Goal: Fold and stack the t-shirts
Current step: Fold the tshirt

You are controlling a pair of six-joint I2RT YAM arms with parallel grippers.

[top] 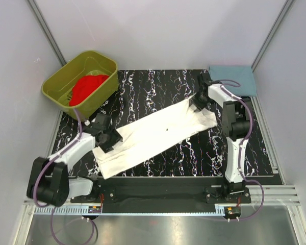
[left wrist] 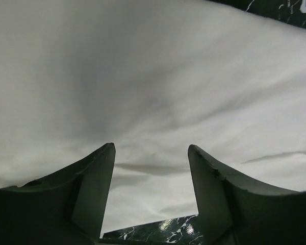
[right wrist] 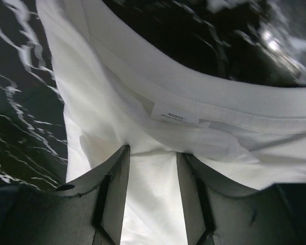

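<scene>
White shirt [top: 158, 135]: lay as a long narrow strip, slanting across the mat [top: 158, 84] from near left to far right; long sides looked already turned in; small dark mark faced up near the middle.
Red shirt [top: 87, 87]: sat crumpled in the tub [top: 104, 58] at the far left corner, not yet folded.
Blue cloth [top: 234, 77]: lay folded flat at the far right corner, just beyond the strip's end.
Left gripper [top: 109, 139]: stood low over the strip's near-left end; jaws well apart, only flat cloth beneath them; held nothing, as far as could be seen.
Right gripper [top: 198, 102]: stood at the far-right end, by the collar [right wrist: 204, 97] and its label [right wrist: 176, 115]; jaws about half apart, white cloth filling the gap; pinched or merely resting, could not be told.
Step in hand: judged to be the end-to-end fold of the white shirt, the two ends not yet brought together.
Next move: likely called for a sure grip on one end, a lift clear of the mat, and a carry toward the other end without pulling the tucked sides open; edges to be matched before letting go.
Left to do: red shirt out of the tub, folded, stacked.
</scene>
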